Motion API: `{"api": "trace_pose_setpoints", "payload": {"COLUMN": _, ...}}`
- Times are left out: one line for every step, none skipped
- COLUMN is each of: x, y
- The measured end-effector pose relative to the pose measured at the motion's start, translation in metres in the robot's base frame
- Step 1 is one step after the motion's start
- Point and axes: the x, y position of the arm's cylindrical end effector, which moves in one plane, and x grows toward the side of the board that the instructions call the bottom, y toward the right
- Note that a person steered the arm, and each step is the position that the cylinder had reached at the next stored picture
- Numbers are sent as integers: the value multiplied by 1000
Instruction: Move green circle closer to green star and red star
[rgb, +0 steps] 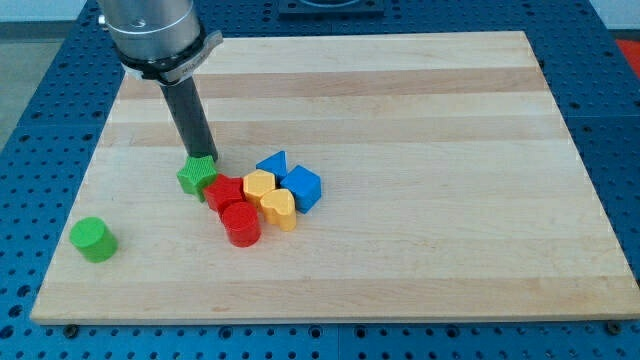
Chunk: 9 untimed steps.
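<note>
Our bench (400, 90) is pale striped wood over a blue perforated base. Our end effector is a plain dark rod with nothing to clasp; my tip (203, 160) sits at the green star (196, 176), its very end hard to make out. The ribbed green circle (93, 239) lies well apart toward the view's bottom-left. The red star (224, 190) touches the green star, partly hidden behind the red cylinder (241, 224).

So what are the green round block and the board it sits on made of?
The green circle looks like matte plastic, possibly 3D-printed: faint ridges line its side, though that is hard to confirm. The board appears to be pale, smooth wood, showing lengthwise grain and joined strips.
</note>
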Motion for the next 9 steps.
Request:
{"api": "trace_pose_setpoints", "payload": {"x": 0, "y": 16}}
{"api": "trace_pose_setpoints", "payload": {"x": -4, "y": 26}}
{"api": "trace_pose_setpoints", "payload": {"x": -41, "y": -22}}
{"api": "trace_pose_setpoints", "payload": {"x": -65, "y": -107}}
{"api": "trace_pose_setpoints", "payload": {"x": -60, "y": -146}}
{"api": "trace_pose_setpoints", "payload": {"x": -57, "y": -149}}
{"api": "trace_pose_setpoints", "payload": {"x": -39, "y": -149}}
{"api": "trace_pose_setpoints", "payload": {"x": 14, "y": -148}}
{"api": "trace_pose_setpoints", "payload": {"x": 48, "y": -149}}
